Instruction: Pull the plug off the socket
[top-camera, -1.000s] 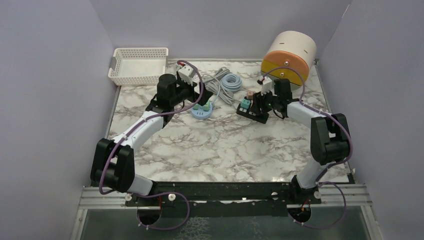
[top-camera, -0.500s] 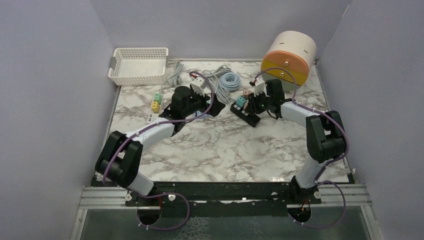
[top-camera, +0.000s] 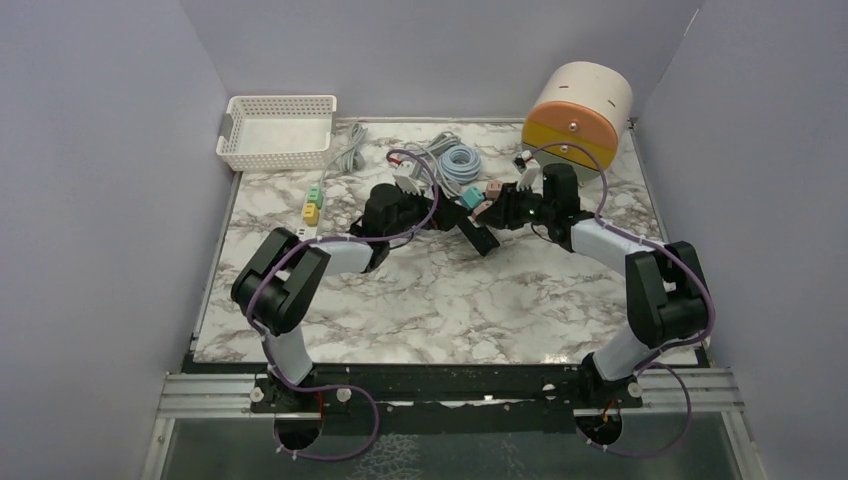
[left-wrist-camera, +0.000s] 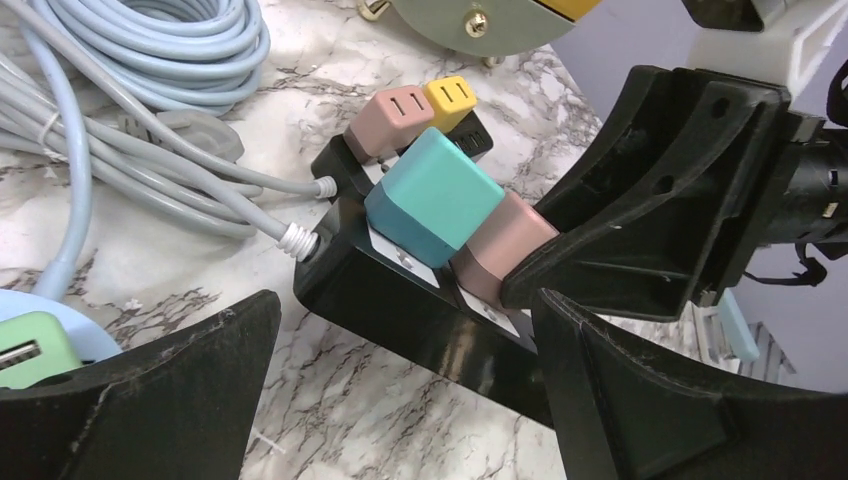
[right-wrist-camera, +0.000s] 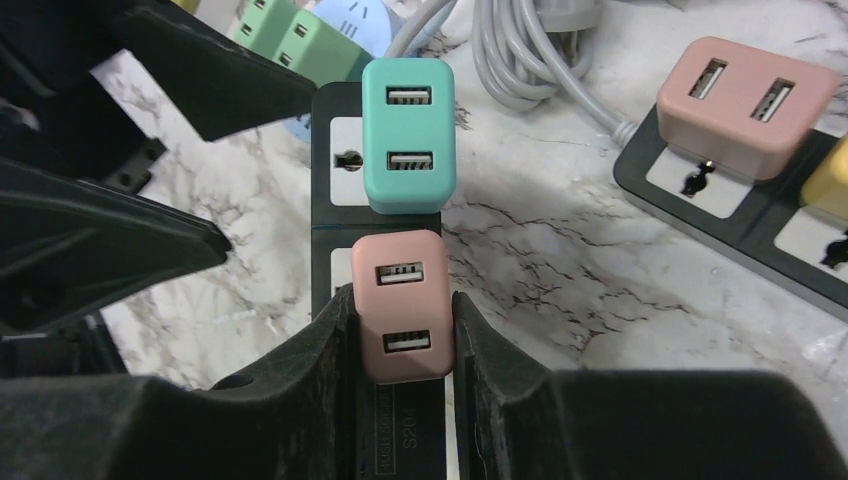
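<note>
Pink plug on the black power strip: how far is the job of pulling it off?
Done: the right pincer is shut on the pink plug. In hand: the left pincer is open just short of the black power strip, not yet clamping it. Left: the plug sits in its socket beside the teal plug; the pull remains.

Bright even overhead light, soft shadows, sharp overview, wrist views' near edges blurred

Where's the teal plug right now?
Right wrist view: the teal plug sits on the black power strip, just beyond the pink plug held in the right gripper.
</note>
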